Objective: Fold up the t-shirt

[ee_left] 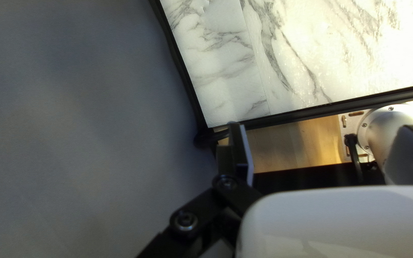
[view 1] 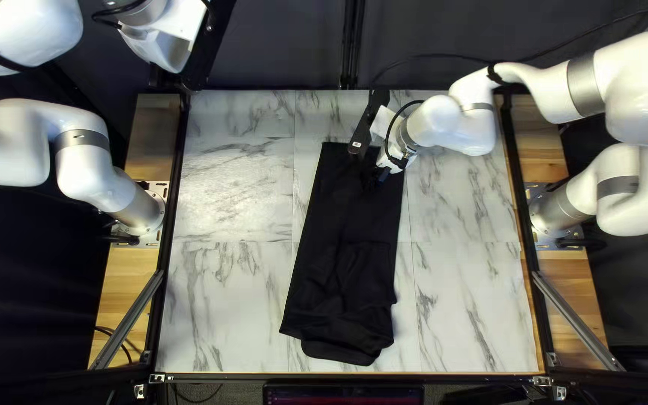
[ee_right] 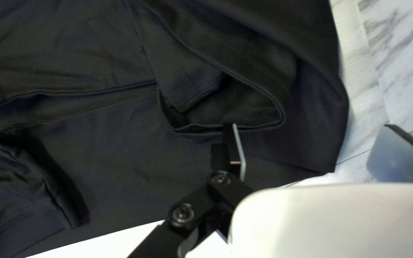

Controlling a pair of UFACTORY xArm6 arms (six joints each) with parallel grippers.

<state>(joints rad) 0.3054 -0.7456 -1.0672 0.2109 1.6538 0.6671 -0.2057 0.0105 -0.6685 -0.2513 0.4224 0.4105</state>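
T-shirt (view 1: 339,225) lies long and narrow on the table (view 1: 226,187)

It runs down the middle, near end rumpled. The right gripper (view 1: 380,176) is at its far end, fingers spread. The left gripper (view 1: 170,49) is by the table's far left corner, fingers apart.

Left arm (view 1: 37,46) raised, left claw (view 1: 170,51) spread, right claw (view 1: 381,174) low, spread
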